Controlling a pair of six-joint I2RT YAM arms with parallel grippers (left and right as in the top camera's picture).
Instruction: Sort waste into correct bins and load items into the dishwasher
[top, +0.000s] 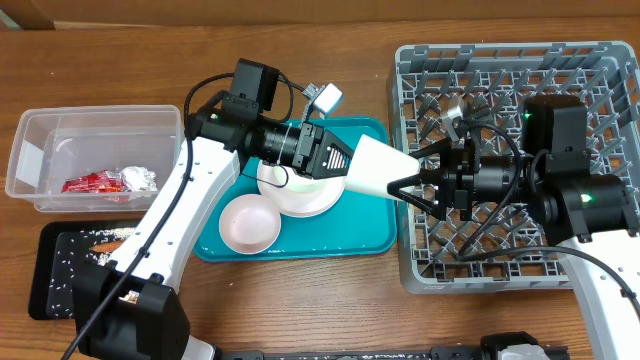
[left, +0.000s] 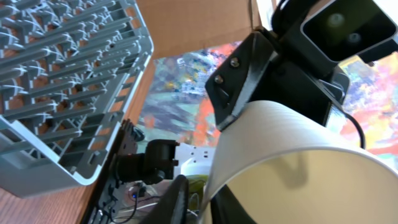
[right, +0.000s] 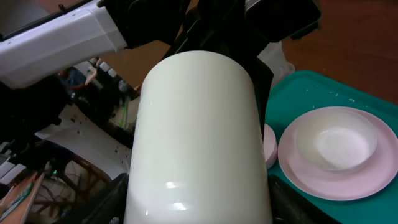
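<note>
Above rack (top: 408, 270) edge, cup (top: 380, 165) clamped in left end effector (top: 348, 165), right end effector (top: 406, 189) unclear

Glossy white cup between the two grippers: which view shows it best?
Overhead: the whole glossy white cup shows, spanning left gripper to right gripper. Left wrist shows its rim, inside and part of its outer side; right wrist only its side, cropped.

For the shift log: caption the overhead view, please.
Left fingers hold a white cup as right fingers straddle its narrow end by the dish rack.
</note>
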